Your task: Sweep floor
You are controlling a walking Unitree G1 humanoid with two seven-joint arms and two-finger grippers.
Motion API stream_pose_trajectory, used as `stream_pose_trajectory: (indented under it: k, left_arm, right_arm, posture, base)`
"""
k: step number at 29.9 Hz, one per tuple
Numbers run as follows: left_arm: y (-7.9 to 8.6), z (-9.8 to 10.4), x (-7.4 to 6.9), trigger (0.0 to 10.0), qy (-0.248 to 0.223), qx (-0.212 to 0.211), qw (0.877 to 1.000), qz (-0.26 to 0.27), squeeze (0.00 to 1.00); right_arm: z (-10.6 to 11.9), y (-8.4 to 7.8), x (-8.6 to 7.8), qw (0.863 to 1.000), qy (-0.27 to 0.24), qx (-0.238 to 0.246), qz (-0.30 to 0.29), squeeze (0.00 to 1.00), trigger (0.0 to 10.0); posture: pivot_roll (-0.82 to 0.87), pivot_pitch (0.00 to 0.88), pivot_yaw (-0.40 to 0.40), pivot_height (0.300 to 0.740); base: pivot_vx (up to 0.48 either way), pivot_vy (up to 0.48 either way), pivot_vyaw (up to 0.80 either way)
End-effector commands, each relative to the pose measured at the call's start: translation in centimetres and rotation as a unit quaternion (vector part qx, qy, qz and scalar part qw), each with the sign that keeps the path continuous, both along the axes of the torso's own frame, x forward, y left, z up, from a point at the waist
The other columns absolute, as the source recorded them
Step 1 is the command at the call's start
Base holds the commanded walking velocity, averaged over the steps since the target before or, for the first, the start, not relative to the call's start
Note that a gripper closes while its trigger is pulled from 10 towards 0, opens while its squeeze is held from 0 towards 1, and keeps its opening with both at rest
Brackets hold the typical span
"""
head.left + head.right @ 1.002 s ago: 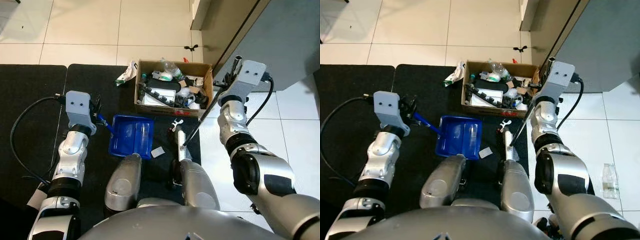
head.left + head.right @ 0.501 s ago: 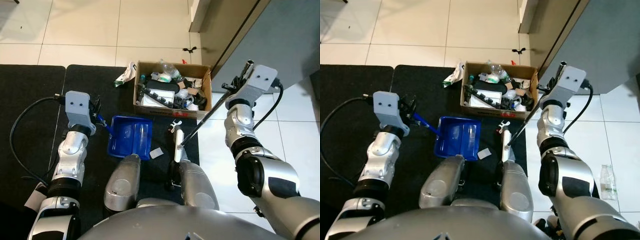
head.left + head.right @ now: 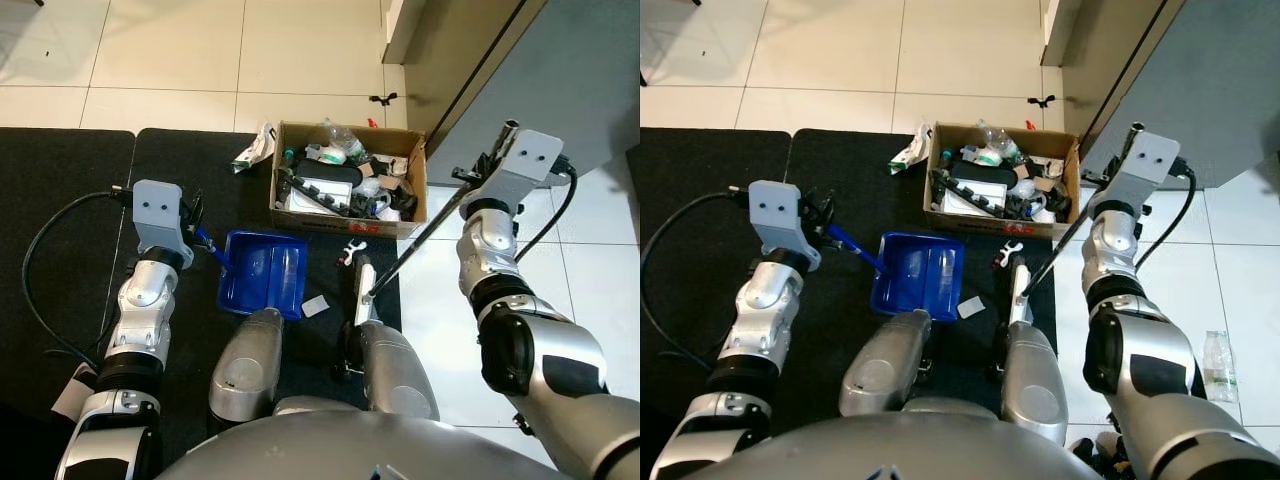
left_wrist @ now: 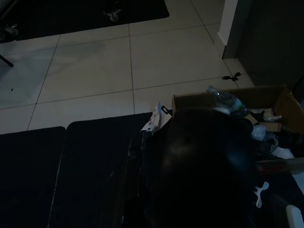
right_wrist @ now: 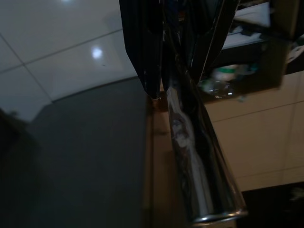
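closest to me, between the robot's silver knees, i see the white brush head (image 3: pixel 362 293) of the broom lying on the black floor mat (image 3: pixel 180 190), with a small white scrap of paper (image 3: pixel 316 305) just beside it. the broom's long shiny metal handle (image 3: pixel 420 235) slants up to my right gripper (image 5: pixel 178 52), whose black fingers (image 5: pixel 142 57) are clamped around the tube. to the left of the brush, the blue plastic dustpan (image 3: pixel 262 272) sits flat on the mat, its blue handle running into my left gripper (image 3: pixel 197 228); i cannot tell how those fingers stand, the left wrist view being too dark. a little white clip-like piece (image 3: pixel 352 249) lies just beyond the brush head. farther on, an open brown cardboard box (image 3: pixel 347 178) full of mixed rubbish rests at the mat's edge, a crumpled white and green wrapper (image 3: pixel 254 147) just beside its left corner. beyond lie pale floor tiles (image 3: pixel 170 50).
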State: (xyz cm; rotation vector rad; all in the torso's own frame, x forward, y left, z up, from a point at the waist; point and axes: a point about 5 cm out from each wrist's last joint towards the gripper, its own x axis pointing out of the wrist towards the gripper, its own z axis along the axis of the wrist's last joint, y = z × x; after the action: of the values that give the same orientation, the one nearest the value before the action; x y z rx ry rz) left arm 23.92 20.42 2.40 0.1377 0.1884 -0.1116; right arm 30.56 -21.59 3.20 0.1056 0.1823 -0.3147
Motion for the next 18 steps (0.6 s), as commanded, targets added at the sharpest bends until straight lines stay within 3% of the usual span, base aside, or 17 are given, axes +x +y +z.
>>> stream_pose_trajectory:
  k: [1, 13, 18]
  left_arm:
    - [-0.4, -2.1, -1.3, 10.0, 0.06, 0.003, 0.998, -0.01, 0.0]
    - [-0.4, -2.1, -1.3, 10.0, 0.059, 0.003, 0.998, -0.007, 0.0]
    - [-0.4, -2.1, -1.3, 10.0, 0.058, 0.003, 0.998, -0.006, 0.0]
  right_arm:
    - [-1.3, 1.7, -0.5, 0.999, 0.025, 0.026, 0.027, 0.0, 10.0]
    - [0.0, 7.9, 1.2, 0.987, -0.008, 0.106, 0.121, 0.0, 10.0]
    - [0.3, 9.2, 1.4, 0.978, -0.02, 0.146, 0.146, 0.0, 10.0]
  posture:
    - [0.3, 0.096, -0.004, 0.74]
    - [0.32, 0.094, -0.009, 0.74]
    - [0.32, 0.094, -0.01, 0.74]
  base:
    - [0.0, 0.0, 0.0]
    - [0.0, 0.0, 0.0]
    - [0.0, 0.0, 0.0]
